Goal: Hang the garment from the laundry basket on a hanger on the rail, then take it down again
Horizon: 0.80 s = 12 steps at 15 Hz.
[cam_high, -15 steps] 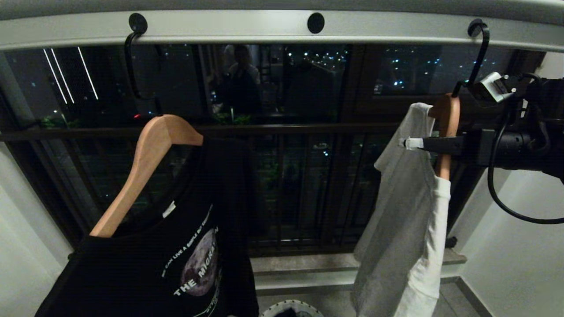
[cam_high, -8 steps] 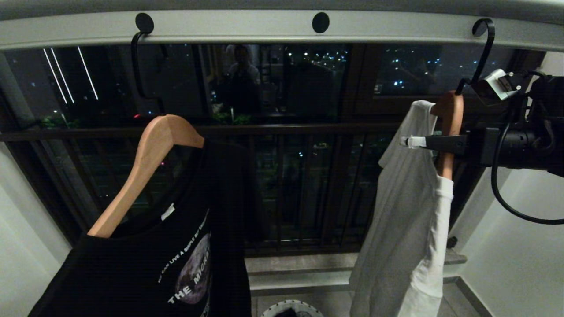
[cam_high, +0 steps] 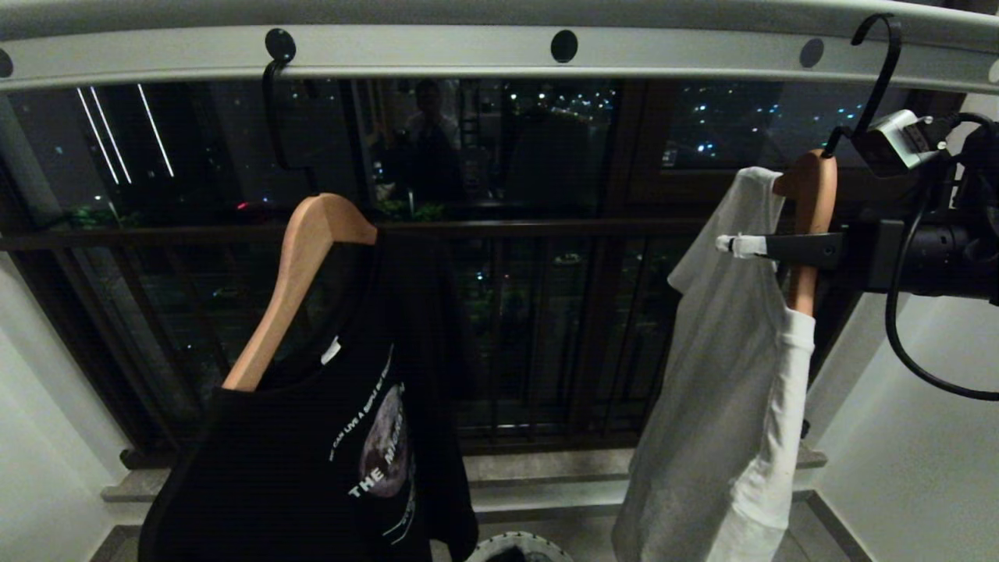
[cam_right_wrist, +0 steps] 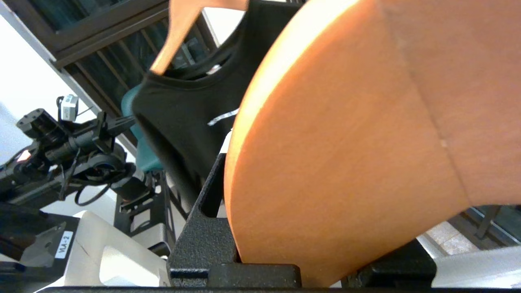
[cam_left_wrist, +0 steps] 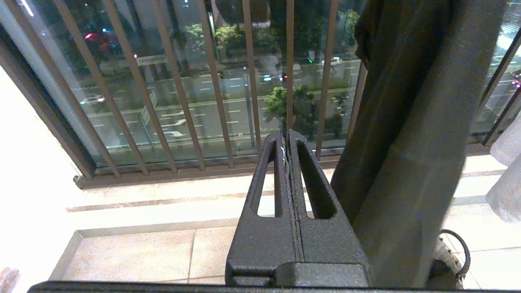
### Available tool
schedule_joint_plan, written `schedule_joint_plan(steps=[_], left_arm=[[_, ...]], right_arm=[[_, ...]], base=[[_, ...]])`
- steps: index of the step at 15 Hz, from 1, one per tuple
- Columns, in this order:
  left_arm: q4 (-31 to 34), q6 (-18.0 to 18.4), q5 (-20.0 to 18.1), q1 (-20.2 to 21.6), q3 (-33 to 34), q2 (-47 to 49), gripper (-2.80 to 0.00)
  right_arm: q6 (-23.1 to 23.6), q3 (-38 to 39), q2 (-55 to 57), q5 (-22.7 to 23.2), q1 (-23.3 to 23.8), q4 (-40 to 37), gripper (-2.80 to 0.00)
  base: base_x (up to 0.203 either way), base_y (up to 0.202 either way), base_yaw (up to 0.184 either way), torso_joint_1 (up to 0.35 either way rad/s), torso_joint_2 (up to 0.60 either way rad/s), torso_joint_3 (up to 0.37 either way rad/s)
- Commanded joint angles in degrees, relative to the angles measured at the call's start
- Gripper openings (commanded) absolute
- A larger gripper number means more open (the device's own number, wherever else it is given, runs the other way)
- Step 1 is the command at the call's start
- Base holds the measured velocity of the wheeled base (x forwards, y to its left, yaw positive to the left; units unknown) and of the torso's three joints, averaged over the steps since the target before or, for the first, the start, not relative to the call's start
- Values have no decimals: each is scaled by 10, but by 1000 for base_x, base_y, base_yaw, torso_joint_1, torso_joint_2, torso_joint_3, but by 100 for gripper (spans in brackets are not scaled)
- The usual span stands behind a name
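Note:
The rail (cam_high: 429, 51) runs across the top of the head view. My right gripper (cam_high: 741, 246) reaches in from the right and is shut on the neck of a wooden hanger (cam_high: 812, 195) (cam_right_wrist: 346, 142). A grey and white garment (cam_high: 718, 390) hangs from it. The hanger's black hook (cam_high: 878, 62) stands free of the rail, just right of an empty hole (cam_high: 812, 52). The laundry basket (cam_high: 519, 546) (cam_left_wrist: 447, 260) sits on the floor below. My left gripper (cam_left_wrist: 287, 138) is shut and empty, held low beside the black shirt.
A black printed T-shirt (cam_high: 351, 437) hangs on a second wooden hanger (cam_high: 312, 257), hooked in a rail hole at the left. Dark window bars (cam_high: 499, 229) stand behind. A person is reflected in the glass (cam_high: 428, 133). White walls close in on both sides.
The right gripper has lifted the hanger up and to the right, and its hook has come out of the rail hole. The rail and the black shirt have shifted as well.

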<state>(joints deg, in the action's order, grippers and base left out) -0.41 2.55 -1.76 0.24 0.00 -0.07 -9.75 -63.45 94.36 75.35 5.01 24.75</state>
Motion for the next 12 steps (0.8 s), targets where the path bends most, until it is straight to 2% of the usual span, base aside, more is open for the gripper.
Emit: schedule_joint_plan(steps=[1,8,12], left_arm=[[0,0,0,0,2,0,-280],[0,0,0,0,2,0,-280],[0,0,0,0,2,0,-280]], right_arm=[[-1,0,-7,4,0,1,-280],[-33,10,-51,4,0,-1,-280],[-97,35,-101,3,3,0,-280]], base=[[0,0,0,0,0,0],[0,0,0,0,0,0],[0,0,0,0,0,0]])
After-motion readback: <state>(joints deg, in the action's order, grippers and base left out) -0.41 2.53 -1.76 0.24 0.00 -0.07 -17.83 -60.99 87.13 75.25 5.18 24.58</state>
